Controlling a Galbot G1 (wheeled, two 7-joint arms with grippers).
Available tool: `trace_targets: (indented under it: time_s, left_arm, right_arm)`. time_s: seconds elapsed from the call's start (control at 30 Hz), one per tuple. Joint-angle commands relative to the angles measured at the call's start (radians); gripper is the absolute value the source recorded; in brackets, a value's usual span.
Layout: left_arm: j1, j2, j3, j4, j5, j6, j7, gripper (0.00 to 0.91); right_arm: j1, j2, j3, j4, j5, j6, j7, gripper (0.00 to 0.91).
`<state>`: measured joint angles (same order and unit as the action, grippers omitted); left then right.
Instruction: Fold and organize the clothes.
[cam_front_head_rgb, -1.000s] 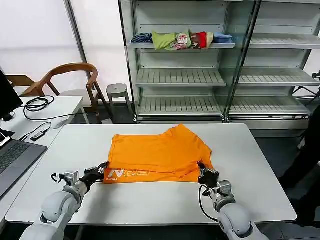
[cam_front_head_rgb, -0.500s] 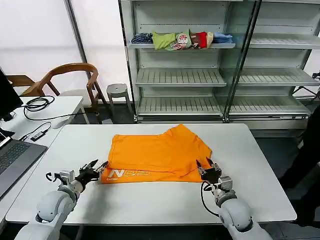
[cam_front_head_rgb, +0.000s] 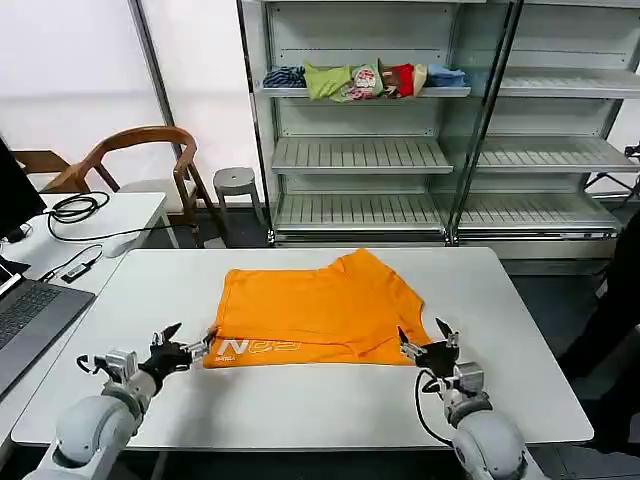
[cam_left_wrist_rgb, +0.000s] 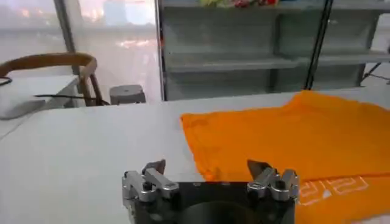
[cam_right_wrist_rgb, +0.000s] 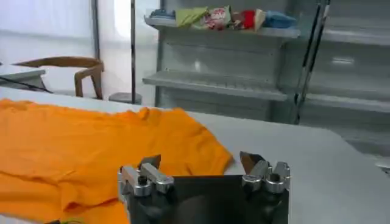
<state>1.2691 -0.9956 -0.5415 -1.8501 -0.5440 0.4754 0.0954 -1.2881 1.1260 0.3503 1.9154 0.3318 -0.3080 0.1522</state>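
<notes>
Head view: the orange T-shirt (cam_front_head_rgb: 318, 312) lies folded once on the white desk (cam_front_head_rgb: 500, 300), lettering at its near edge. My left pincer (cam_front_head_rgb: 178, 350) and right pincer (cam_front_head_rgb: 428, 350) sit wide open, empty, beside its near corners. I judge one fold finished; next, grip fresh edges.

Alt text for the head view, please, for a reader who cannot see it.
A bright orange cotton T-shirt lies partly folded on a white table, pale lettering along its near edge. The left pincer and right pincer sit open just off its near corners, touching nothing.
</notes>
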Motion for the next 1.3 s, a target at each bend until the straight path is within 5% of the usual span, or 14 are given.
trace_targets:
  time_s: [0.03,0.77,0.8,0.83,0.87,0.9,0.93,1.3]
  left_arm:
    - [0.098,-0.015,0.020,-0.088,0.076,0.094,-0.036,0.907]
    - [0.031,-0.030,0.028,0.016,0.028,0.078,-0.057,0.907]
    - [0.030,-0.030,0.030,0.017,0.029,0.079,-0.057,0.907]
    - [0.030,-0.030,0.030,0.019,0.030,0.079,-0.057,0.907]
    - [0.028,-0.031,0.031,0.022,0.030,0.079,-0.057,0.715]
    - [0.025,-0.032,0.033,0.025,0.028,0.079,-0.057,0.060]
    - [0.025,-0.032,0.033,0.026,0.026,0.078,-0.056,0.020]
    - [0.014,-0.036,0.042,0.036,0.026,0.072,-0.049,0.010]
  right_arm:
    - [-0.092,-0.004,0.034,0.059,0.001,-0.007,0.007,0.907]
    - [-0.033,0.012,0.027,-0.020,0.029,-0.027,0.027,0.907]
    - [-0.031,0.013,0.022,-0.025,0.030,-0.029,0.024,0.746]
    - [-0.030,0.013,0.020,-0.027,0.030,-0.030,0.023,0.746]
    - [-0.029,0.014,0.016,-0.031,0.034,-0.031,0.021,0.393]
    - [-0.027,0.014,0.014,-0.033,0.040,-0.033,0.021,0.071]
    - [-0.027,0.014,0.012,-0.034,0.041,-0.033,0.022,0.000]
    - [-0.019,0.020,0.000,-0.038,0.041,-0.038,0.016,0.000]
